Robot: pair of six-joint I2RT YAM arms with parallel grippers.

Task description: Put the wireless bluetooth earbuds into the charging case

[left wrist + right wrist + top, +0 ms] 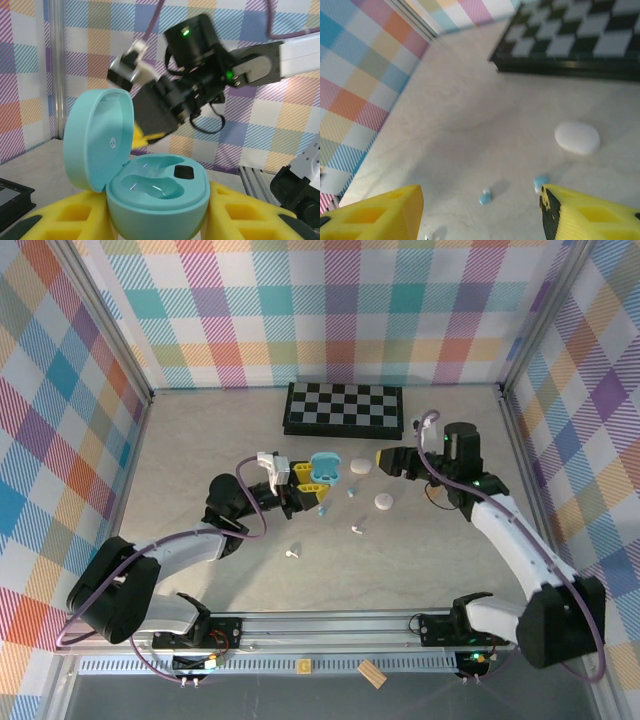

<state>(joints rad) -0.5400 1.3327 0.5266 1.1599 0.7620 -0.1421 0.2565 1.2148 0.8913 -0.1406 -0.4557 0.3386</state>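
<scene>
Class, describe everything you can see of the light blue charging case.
The light blue charging case is a smooth, glossy plastic pebble with its hinged lid standing open. Both moulded wells look empty; a small dark square sits beside them. It stands upright, clamped by the left gripper, whose yellow fingers press both sides.

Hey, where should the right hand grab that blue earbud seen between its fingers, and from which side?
Probably from straight above, pinching the blue earbud across its narrow width. It lies flat on the table, too low for a sideways approach, and the open right hand is still high up and off to its right. Its stem direction is too blurred to tell, so the wrist may need turning.
</scene>
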